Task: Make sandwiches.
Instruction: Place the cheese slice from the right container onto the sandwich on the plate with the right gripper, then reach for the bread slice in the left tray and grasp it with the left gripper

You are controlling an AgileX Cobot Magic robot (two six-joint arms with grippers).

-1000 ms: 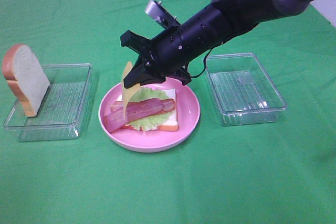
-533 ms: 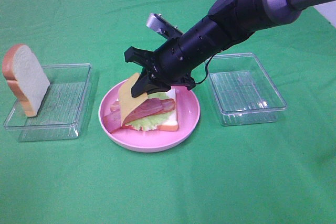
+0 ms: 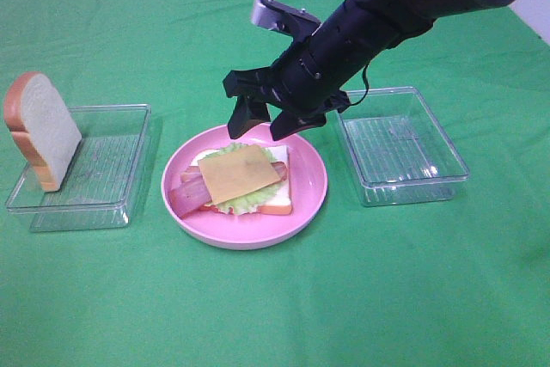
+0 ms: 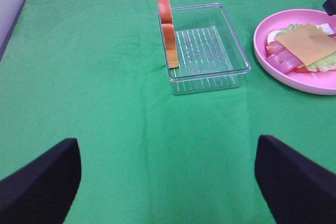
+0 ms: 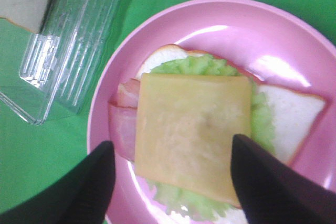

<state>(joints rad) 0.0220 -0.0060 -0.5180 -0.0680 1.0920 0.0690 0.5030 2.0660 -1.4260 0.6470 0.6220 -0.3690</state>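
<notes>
The open-faced sandwich sits on a pink plate: a white bread slice, green lettuce, reddish bacon strips and a yellow cheese slice lying flat on top. My right gripper hangs open and empty just above the plate's far side. In the right wrist view the cheese lies below and between its dark fingers. Another bread slice leans upright in the left clear tray. My left gripper is open, well short of that tray and the bread slice.
A second clear tray stands empty to the right of the plate, under the right arm's forearm. Green cloth covers the whole table. The plate also shows at the edge of the left wrist view.
The right gripper lowered the cheese slice onto the bacon, opened and let it go, then rose a little. The cheese went from hanging on edge to lying flat. The left gripper stayed still.
</notes>
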